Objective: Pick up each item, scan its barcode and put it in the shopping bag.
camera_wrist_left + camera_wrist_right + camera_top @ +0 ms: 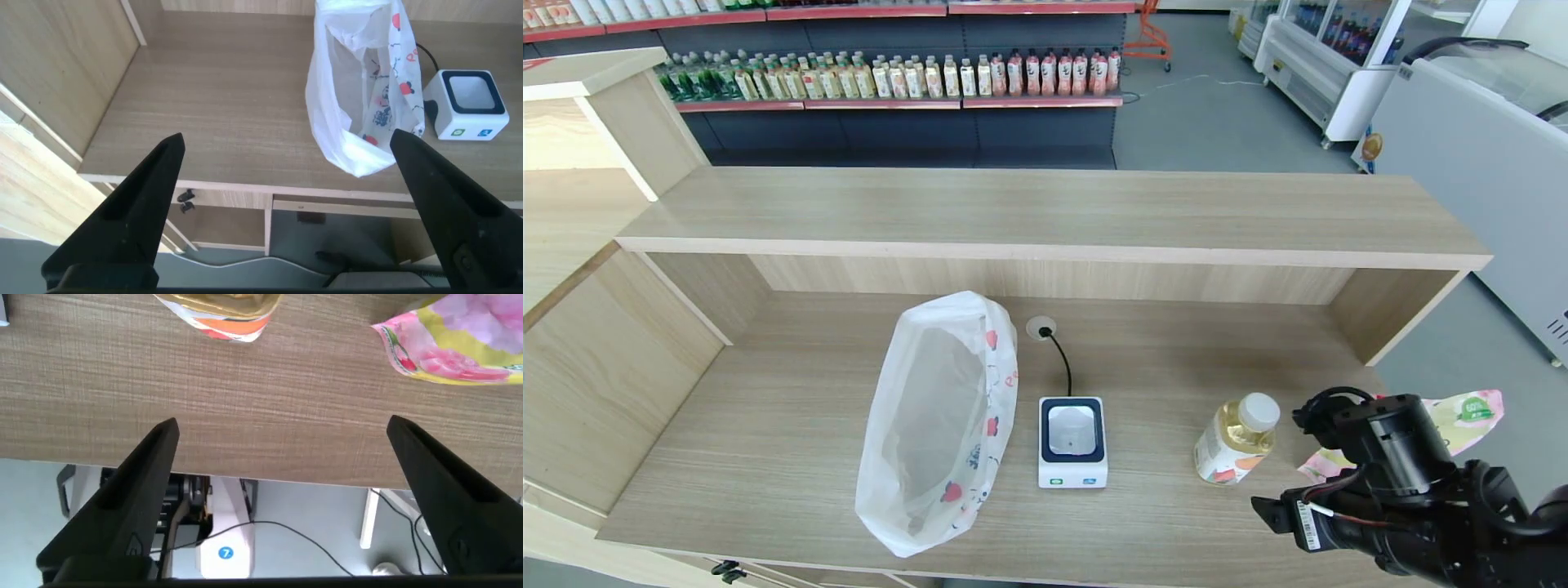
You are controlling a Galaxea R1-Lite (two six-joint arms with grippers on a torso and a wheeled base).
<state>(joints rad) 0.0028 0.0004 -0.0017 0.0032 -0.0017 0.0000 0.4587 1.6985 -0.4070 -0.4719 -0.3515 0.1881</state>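
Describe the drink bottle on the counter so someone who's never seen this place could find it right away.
Start at the lower wooden counter and find the white scanner near its middle, beside the shopping bag. On the scanner's other side stands the bottle, with a flat pink and yellow pouch beyond it. Unlike the pouch, it stands upright: clear, yellowish liquid, white cap.

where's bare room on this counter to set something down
Widest bare patch: desk left of the shopping bag, out to the side wall. A smaller gap lies between the scanner and the bottle. Crowded at the right: bottle and snack pouch sit close together.
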